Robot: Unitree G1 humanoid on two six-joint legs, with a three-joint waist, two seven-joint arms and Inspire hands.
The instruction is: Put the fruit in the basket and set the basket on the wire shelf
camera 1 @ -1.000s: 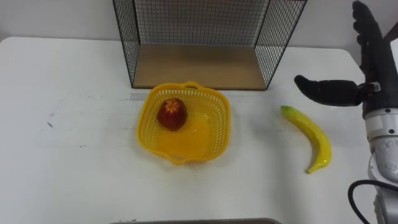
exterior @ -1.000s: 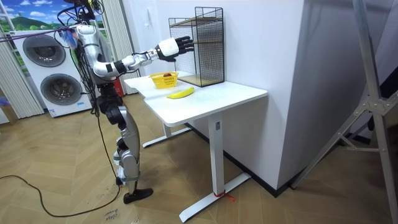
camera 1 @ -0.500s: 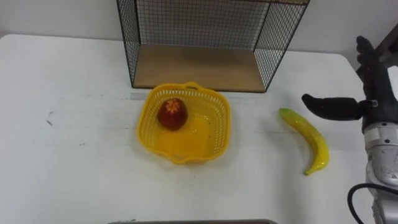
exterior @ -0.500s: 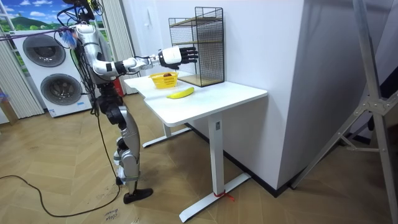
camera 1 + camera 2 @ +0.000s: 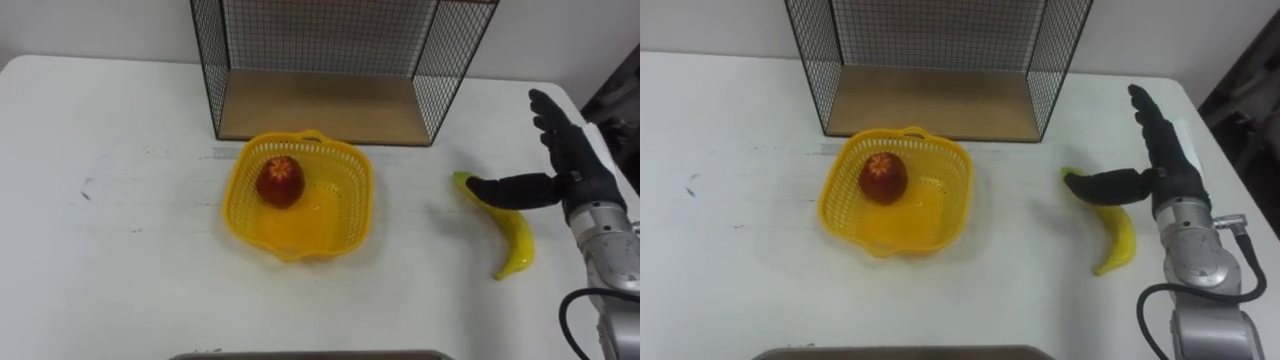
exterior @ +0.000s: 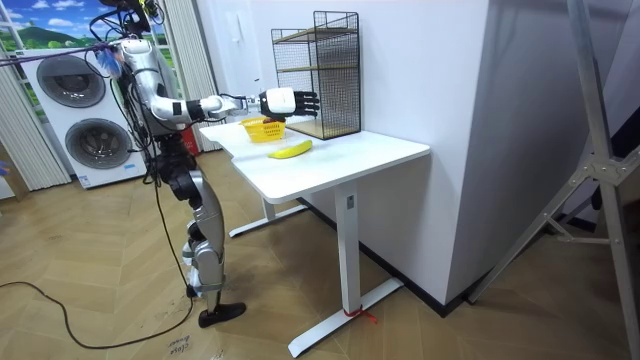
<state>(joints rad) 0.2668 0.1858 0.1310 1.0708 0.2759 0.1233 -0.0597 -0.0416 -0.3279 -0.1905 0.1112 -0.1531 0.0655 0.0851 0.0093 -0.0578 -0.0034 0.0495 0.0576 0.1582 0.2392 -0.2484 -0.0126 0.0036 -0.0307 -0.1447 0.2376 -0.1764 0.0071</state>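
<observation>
Right hand (image 5: pixel 572 168) spread wide and empty, thumb above the far end of the banana (image 5: pixel 516 240) so I can close around it. It lies right of the yellow basket (image 5: pixel 232 205), where the apple (image 5: pixel 280 182) already sits.

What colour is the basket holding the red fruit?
The basket is bright yellow, clearest in the left eye view.
</observation>
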